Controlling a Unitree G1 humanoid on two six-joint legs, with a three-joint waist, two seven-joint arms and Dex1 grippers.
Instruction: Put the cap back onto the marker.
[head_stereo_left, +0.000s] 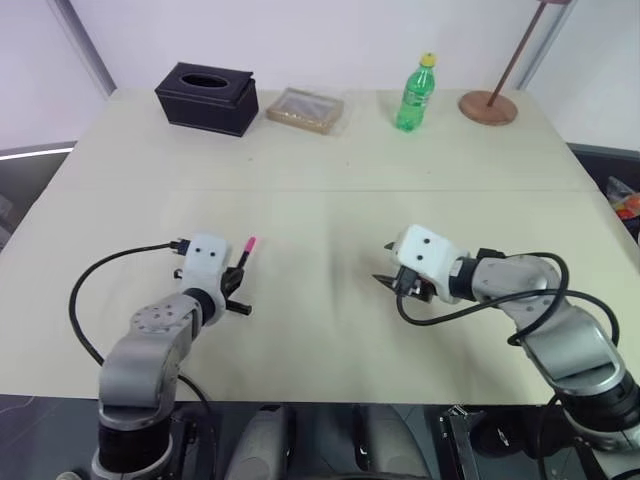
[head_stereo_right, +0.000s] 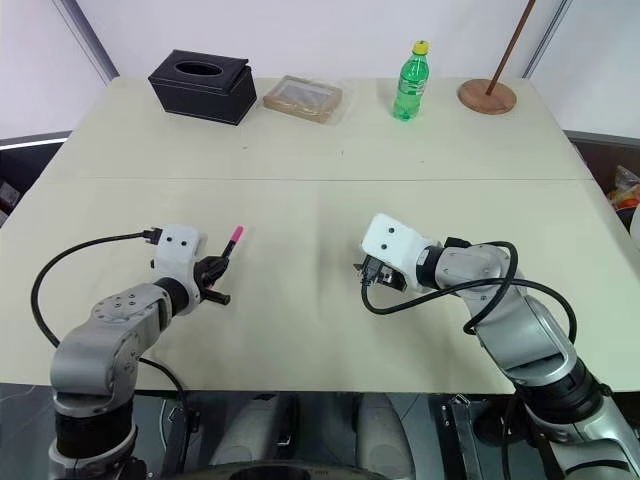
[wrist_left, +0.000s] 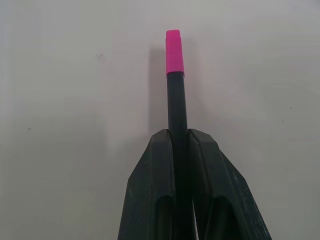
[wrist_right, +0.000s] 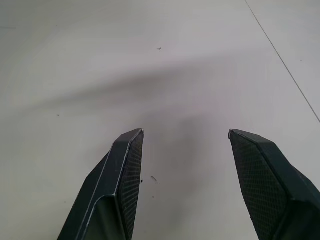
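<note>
My left gripper (head_stereo_left: 236, 279) is shut on the thin black marker (wrist_left: 177, 105), which sticks out forward from between its fingers just above the table. The bright pink cap (wrist_left: 174, 52) sits on the marker's far end, also seen as the cap (head_stereo_left: 250, 242) from the head. The marker's other end is hidden between the fingers. My right gripper (head_stereo_left: 385, 265) hovers low over the table's middle right, pointing left. It stands open in the right wrist view, where the right gripper (wrist_right: 185, 132) has nothing between its fingers.
Along the back of the beige table (head_stereo_left: 320, 200) stand a black tissue box (head_stereo_left: 206, 97), a shallow clear tray (head_stereo_left: 305, 109), a green bottle (head_stereo_left: 416, 95) and a round wooden lamp base (head_stereo_left: 488, 107). A black cable loops by each arm.
</note>
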